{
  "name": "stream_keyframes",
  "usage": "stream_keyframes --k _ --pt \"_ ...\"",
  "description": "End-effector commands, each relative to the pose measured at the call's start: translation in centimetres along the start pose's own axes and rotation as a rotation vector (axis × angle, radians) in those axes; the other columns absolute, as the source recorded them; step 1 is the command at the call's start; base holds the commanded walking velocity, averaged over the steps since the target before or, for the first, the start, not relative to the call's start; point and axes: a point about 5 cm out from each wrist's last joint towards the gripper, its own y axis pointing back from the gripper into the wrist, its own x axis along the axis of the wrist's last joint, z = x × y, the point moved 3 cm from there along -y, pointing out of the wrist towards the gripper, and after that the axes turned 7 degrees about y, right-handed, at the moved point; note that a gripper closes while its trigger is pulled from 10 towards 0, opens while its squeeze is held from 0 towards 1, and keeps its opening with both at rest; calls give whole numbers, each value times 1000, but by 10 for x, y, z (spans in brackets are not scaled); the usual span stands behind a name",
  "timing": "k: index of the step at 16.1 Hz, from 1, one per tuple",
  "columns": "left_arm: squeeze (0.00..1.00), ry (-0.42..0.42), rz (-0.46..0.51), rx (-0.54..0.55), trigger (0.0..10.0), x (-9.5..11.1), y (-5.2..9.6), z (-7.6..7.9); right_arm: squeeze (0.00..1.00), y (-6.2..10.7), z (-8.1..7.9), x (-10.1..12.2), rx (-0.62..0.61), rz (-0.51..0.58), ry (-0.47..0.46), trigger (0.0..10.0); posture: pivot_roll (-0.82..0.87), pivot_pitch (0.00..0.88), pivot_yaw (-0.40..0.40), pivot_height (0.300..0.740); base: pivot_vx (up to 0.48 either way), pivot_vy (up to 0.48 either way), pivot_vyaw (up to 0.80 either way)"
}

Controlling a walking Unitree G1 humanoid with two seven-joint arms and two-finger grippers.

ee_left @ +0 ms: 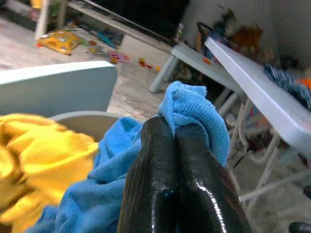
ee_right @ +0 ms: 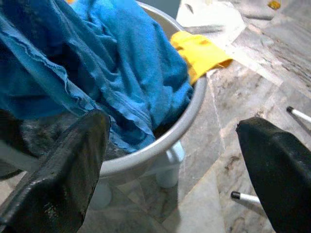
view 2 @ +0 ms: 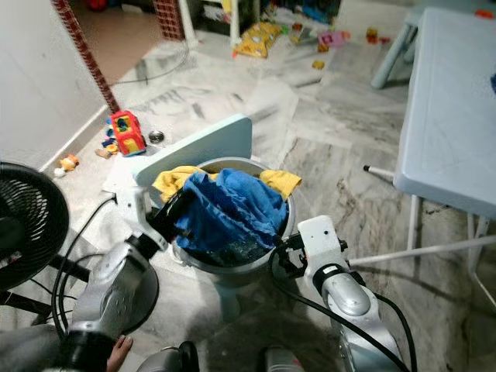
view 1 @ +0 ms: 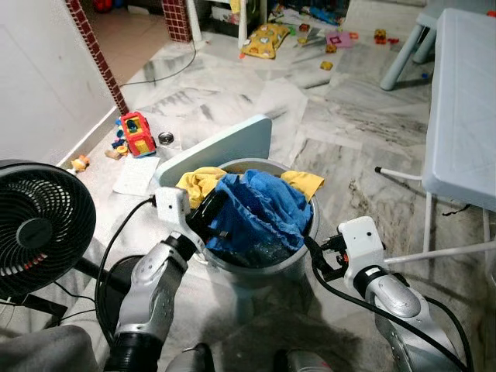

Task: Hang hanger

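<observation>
Grey-veined marble floor spreads across the room, toys scattered at the far end and a black fan standing at the robot's left. Before the robot sits a round grey plastic basket heaped with blue cloth and yellow cloth. Its left tool is pressed together, pinching a fold of the blue cloth. Its right tool hangs spread just beside the basket's rim. A pale blue desk stands at the right. I can't make out a hanger anywhere.

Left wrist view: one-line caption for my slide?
Left gripper pinching blue cloth above the grey basin, yellow cloth beside it.
</observation>
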Motion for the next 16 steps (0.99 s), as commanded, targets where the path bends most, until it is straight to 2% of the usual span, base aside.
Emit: stream_keyframes --k 1,3,6,7,8,12,16 --pt "0 34 24 24 0 7 3 -1 0 -1 -2 0 9 4 3 10000 -180 91 12 740 0 0 0" --pt "0 81 9 39 0 9 10 10 0 -1 2 2 -14 29 -6 10000 -186 75 17 740 0 0 0" --pt "0 24 9 75 0 9 14 18 0 1 9 12 -73 96 -70 10000 -183 48 14 740 0 0 0" --pt "0 -16 -5 75 4353 8 15 22 0 1 10 15 -87 116 -76 10000 -179 36 11 740 0 0 0" --pt "0 -33 -17 80 10000 7 15 25 0 0 11 18 -99 134 -95 10000 -176 27 10 740 0 0 0" --pt "0 -67 -46 69 10000 -1 13 35 0 -9 20 20 -151 153 -136 10000 -174 0 11 740 0 0 -100" --pt "0 -80 -66 43 10000 -4 7 39 0 -15 16 20 -165 165 -166 10000 -191 0 29 740 0 0 -772"
